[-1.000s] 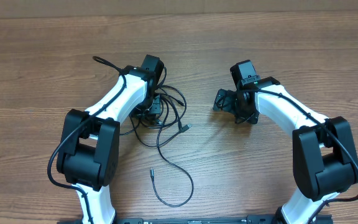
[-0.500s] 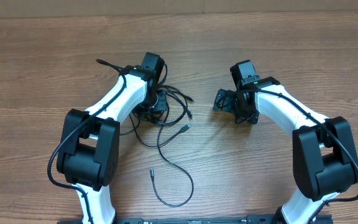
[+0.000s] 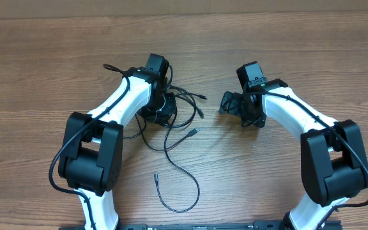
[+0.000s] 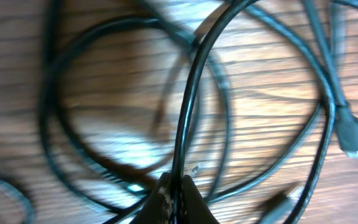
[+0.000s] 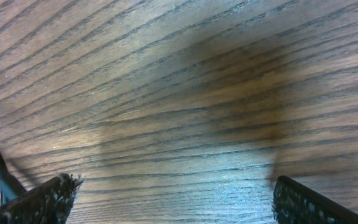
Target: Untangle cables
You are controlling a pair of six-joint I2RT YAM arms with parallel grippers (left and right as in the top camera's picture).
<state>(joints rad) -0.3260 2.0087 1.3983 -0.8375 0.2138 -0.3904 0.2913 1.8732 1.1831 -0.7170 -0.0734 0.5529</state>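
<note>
Left wrist view: left gripper is pinching one strand of the cables, jaws closed tight. Right gripper is hanging wide open, holding nothing, over the worktop. Overhead, the cords are lying looped together beside the left arm; untangling is likely only beginning.

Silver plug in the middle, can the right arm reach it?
Probably yes: the right gripper is open, and only bare table lies between it and the silver plug.
</note>
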